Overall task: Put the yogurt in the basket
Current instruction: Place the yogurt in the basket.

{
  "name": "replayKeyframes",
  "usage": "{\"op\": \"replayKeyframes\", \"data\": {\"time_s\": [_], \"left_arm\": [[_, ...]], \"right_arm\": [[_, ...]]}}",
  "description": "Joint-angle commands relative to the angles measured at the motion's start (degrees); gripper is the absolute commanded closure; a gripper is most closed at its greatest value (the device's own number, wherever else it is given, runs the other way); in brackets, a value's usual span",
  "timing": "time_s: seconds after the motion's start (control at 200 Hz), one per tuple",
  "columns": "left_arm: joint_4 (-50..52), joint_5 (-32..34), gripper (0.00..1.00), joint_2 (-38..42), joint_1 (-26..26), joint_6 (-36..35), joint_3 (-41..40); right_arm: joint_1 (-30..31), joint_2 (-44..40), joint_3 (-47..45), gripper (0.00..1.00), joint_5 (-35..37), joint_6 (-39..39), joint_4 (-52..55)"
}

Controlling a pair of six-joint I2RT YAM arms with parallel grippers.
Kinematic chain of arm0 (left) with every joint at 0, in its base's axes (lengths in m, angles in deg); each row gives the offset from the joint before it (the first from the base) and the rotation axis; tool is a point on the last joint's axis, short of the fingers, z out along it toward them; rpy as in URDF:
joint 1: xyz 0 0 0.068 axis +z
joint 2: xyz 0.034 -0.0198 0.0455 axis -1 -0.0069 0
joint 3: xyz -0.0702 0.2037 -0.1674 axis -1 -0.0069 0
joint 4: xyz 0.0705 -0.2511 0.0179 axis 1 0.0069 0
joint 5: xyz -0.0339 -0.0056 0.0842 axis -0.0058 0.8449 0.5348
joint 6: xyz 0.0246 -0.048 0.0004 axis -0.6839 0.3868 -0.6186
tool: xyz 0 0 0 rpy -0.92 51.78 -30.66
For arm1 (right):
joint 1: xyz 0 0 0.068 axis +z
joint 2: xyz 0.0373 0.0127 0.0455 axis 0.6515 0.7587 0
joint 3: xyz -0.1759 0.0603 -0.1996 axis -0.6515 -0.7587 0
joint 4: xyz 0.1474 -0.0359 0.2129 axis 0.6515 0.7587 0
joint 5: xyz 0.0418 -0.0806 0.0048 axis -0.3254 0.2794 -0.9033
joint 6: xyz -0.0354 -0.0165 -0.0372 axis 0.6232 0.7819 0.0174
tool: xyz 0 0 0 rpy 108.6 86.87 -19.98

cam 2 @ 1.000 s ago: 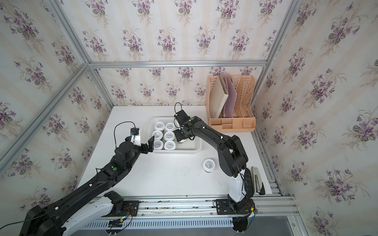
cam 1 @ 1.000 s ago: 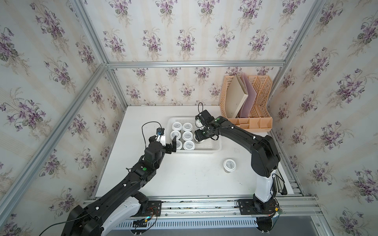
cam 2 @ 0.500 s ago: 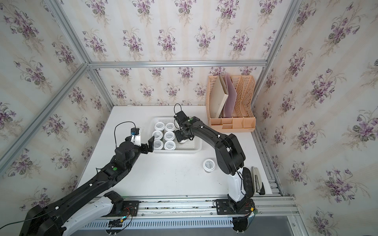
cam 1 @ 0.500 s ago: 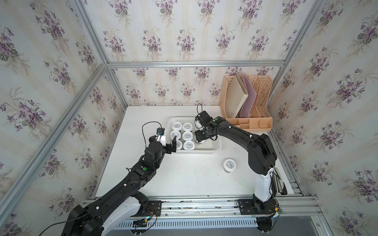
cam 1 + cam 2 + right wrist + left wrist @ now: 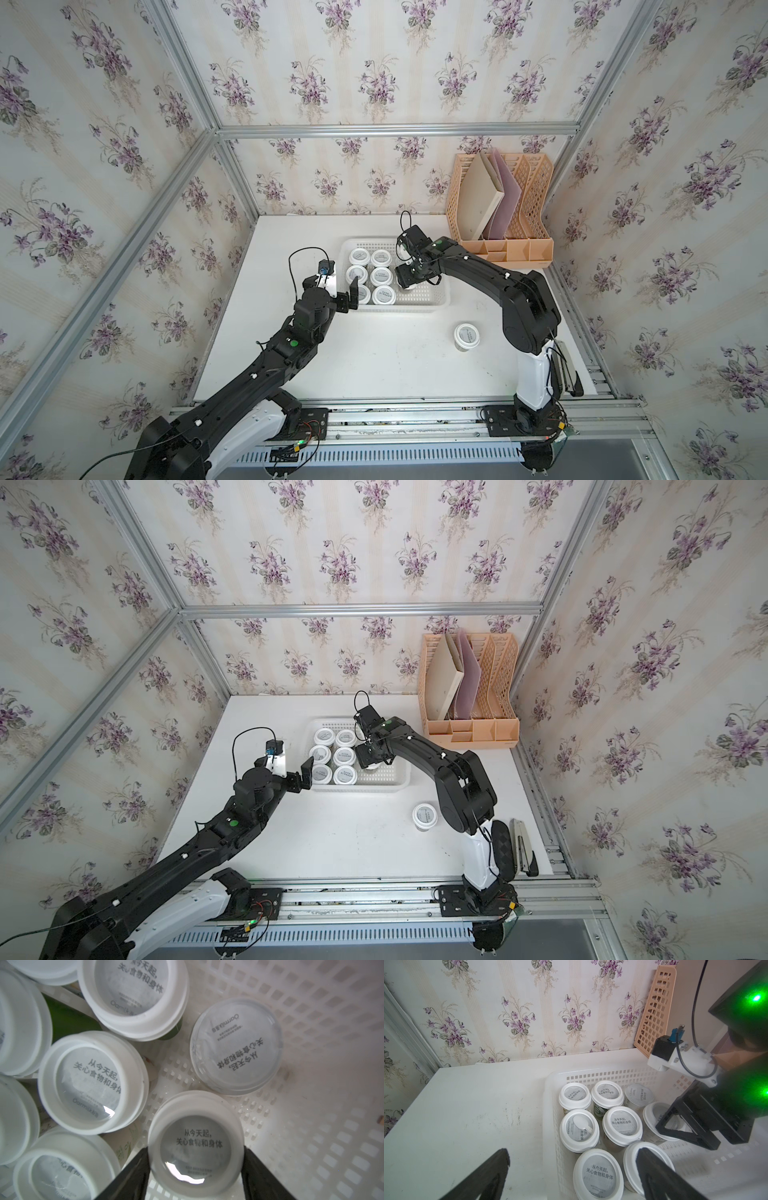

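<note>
Right gripper (image 5: 195, 1150) just started loosening around a yogurt cup (image 5: 195, 1126) in the basket (image 5: 434, 306), 3 o'clock of six packed cups (image 5: 381, 275). Can't tell if it's free yet. Last cup (image 5: 466, 336) waits at the basket's 5 o'clock.

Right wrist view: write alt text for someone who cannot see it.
A white-lidded yogurt cup sits between the right gripper's two black fingers, inside the white perforated basket. Near it is another cup without the raised white rim, and more lidded cups crowd beside them, with green bodies showing between.
</note>
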Motion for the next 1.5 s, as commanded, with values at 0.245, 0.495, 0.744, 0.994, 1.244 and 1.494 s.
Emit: {"op": "replayKeyframes", "data": {"time_s": [0.245, 0.495, 0.744, 0.994, 1.244, 1.494], "left_arm": [[-0.7, 0.4, 0.01, -0.1, 0.0, -0.2, 0.4], [-0.6, 0.3, 0.01, 0.1, 0.1, -0.1, 0.4], [-0.7, 0.2, 0.01, -0.4, 0.0, -0.1, 0.5], [-0.7, 0.2, 0.01, -0.7, 0.0, -0.2, 0.6], [-0.6, 0.1, 0.01, -1.0, 0.0, -0.2, 0.9], [-0.3, 0.0, 0.01, -1.4, 0.0, -0.2, 1.2]], "right_arm": [[0.0, -5.4, -4.2, 0.21, -1.3, -0.1, -3.5], [-0.6, -7.0, -6.8, 0.19, -2.7, -0.4, -4.8], [-0.8, -6.9, -8.0, 0.20, -4.4, -0.7, -6.2], [-0.8, -5.9, -7.5, 0.21, -6.0, -0.8, -7.0], [-0.8, -6.0, -8.0, 0.22, -6.9, -1.0, -8.0], [-0.8, -8.7, -10.3, 0.25, -6.2, -1.3, -10.2]]}}
